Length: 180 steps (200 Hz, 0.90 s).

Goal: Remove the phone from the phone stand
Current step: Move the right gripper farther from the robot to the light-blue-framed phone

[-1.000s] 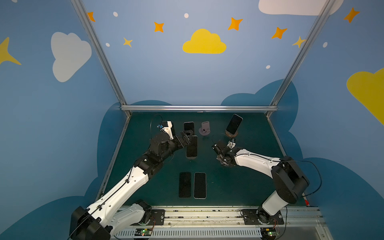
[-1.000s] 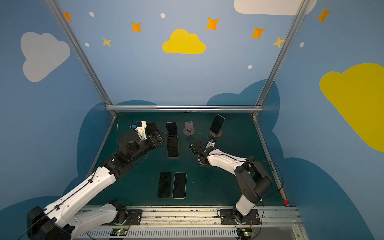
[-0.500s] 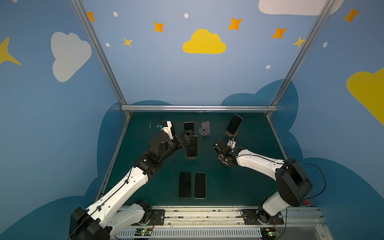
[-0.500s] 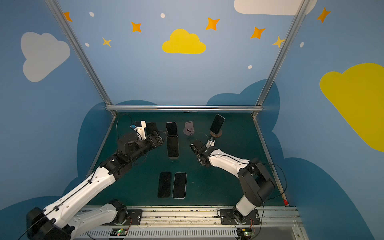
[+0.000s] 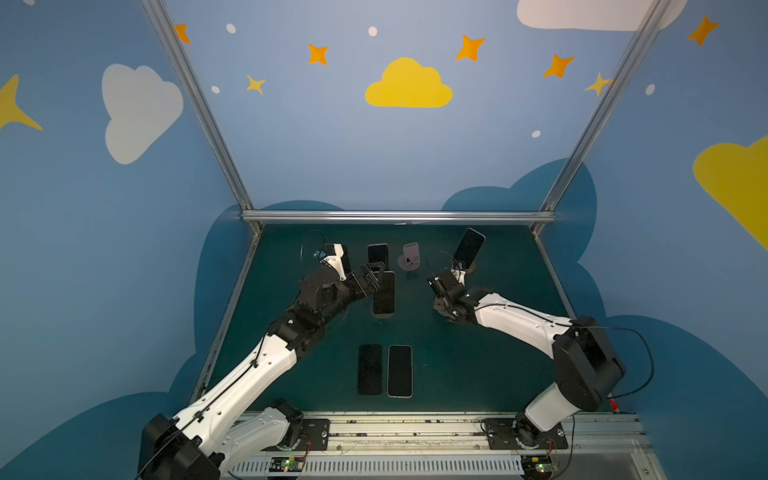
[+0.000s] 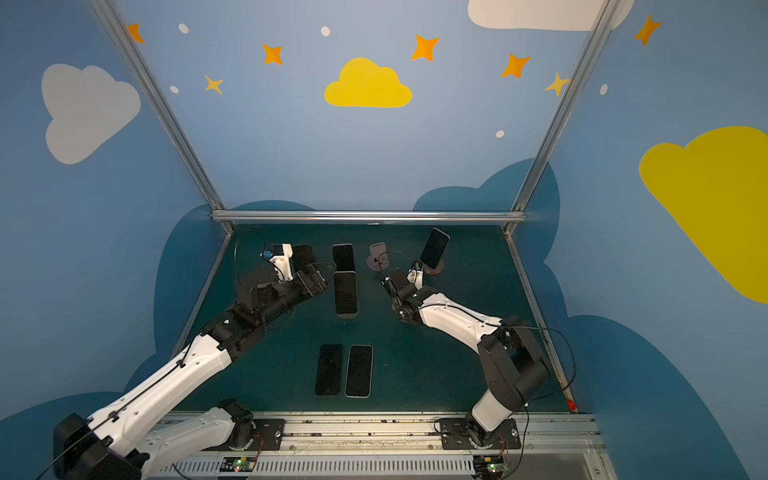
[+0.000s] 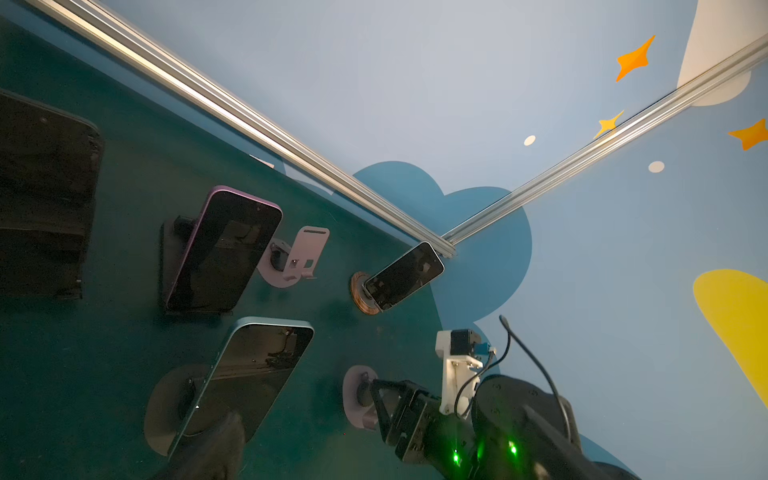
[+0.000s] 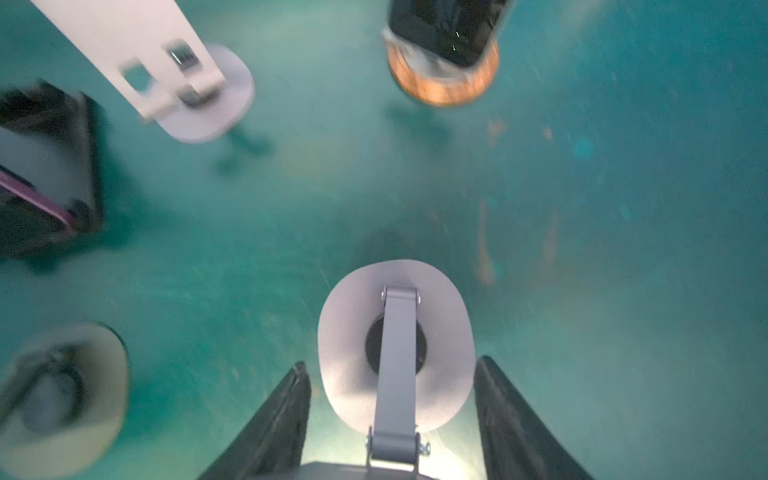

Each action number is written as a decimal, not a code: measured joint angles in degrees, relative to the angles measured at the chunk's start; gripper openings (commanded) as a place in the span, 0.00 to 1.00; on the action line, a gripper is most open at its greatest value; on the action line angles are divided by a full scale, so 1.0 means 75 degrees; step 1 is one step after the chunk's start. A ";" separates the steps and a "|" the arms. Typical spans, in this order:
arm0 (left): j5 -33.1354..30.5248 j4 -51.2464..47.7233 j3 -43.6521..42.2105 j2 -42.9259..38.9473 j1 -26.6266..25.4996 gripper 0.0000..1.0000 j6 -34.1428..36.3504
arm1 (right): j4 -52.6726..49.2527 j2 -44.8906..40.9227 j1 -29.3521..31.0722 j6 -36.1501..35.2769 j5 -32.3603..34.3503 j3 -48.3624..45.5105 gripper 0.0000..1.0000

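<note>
Blue cloud-and-star walls around dark green bench (image 5: 478, 374). Left fingers (image 5: 376, 275) spread fully wide, holding nothing, just beside left edge of teal phone (image 5: 383, 293), which leans back on round stand (image 7: 164, 409) mid-bench. Right fingers (image 8: 390, 365) clamped on top plate of grey stand (image 8: 345, 332), right of phone. Two flat phones (image 5: 400, 370) lie near front edge.

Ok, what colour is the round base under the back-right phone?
Coppery orange-brown; the round base shows best in the right wrist view.

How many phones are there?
6. Two flat phones in front; middle phone propped up; three back phones propped up. More may be hidden.
</note>
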 measured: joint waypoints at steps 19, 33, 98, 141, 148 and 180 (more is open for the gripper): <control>-0.0029 0.0000 0.0000 -0.0017 0.0000 1.00 0.0015 | 0.0242 0.0385 -0.0248 -0.0367 -0.0157 0.0487 0.55; -0.0047 0.0000 0.0000 -0.0029 0.0000 1.00 0.0035 | 0.0364 0.0673 -0.0437 -0.0603 -0.0268 0.0816 0.55; -0.0096 0.0015 -0.0009 -0.0125 0.0000 1.00 0.0117 | 0.0597 0.2107 -0.1032 -0.1553 -0.0851 0.2375 0.55; -0.0143 0.0052 -0.0009 -0.0137 0.0000 1.00 0.0137 | 0.0670 0.2865 -0.1204 -0.2130 -0.1122 0.3241 0.54; -0.0143 0.0052 -0.0009 -0.0137 0.0000 1.00 0.0134 | 0.0688 0.2984 -0.1215 -0.2209 -0.1139 0.3386 0.54; -0.0146 0.0055 -0.0009 -0.0137 0.0000 1.00 0.0137 | 0.0676 0.3544 -0.1306 -0.2480 -0.1174 0.4051 0.54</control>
